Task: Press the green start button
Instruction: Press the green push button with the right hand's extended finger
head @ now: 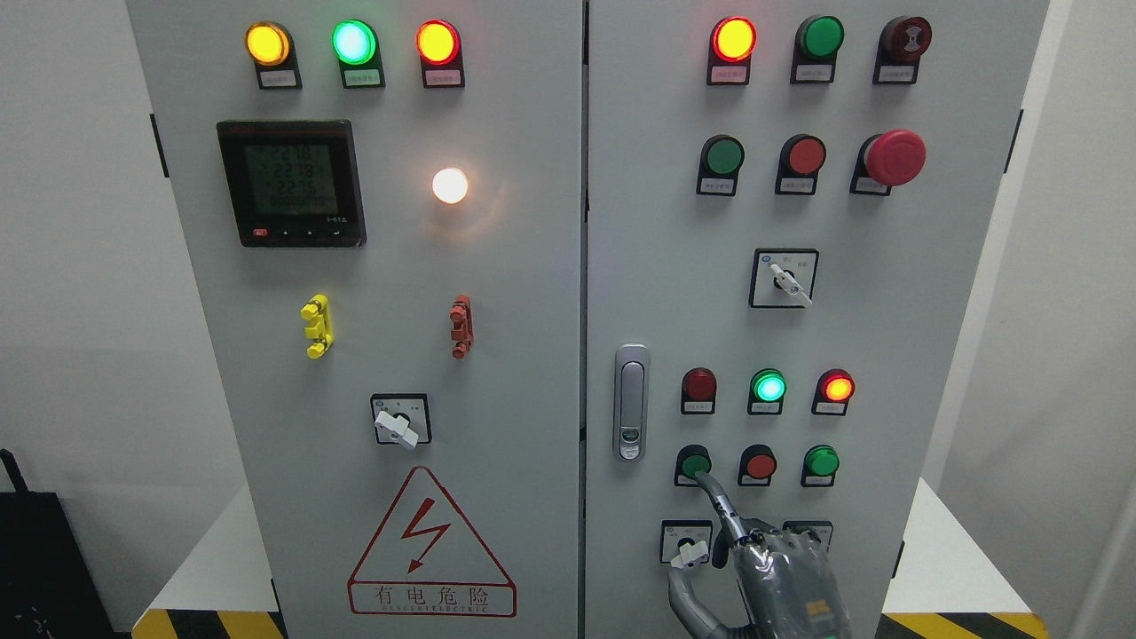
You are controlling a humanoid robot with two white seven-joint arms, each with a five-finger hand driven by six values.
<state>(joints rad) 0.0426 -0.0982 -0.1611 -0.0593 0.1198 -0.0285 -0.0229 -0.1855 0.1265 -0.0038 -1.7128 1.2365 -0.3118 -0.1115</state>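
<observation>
A grey control cabinet [532, 355] has two doors. On the right door's lower part, a row of three push buttons shows: green [694, 463], red [760, 465], green [822, 461]. My right hand [733, 534] comes up from the bottom edge. Its index finger [715, 497] is stretched out, with its tip on the lower edge of the left green button. The other fingers are curled and the thumb [682, 587] hangs below. The hand holds nothing. The left arm does not show.
Above the button row sit three lamps: dark red [698, 384], lit green [769, 387], lit red [837, 388]. A rotary switch [687, 543] is just left of the hand and a door handle [631, 401] further left. Higher up are more buttons and a red emergency stop [895, 157].
</observation>
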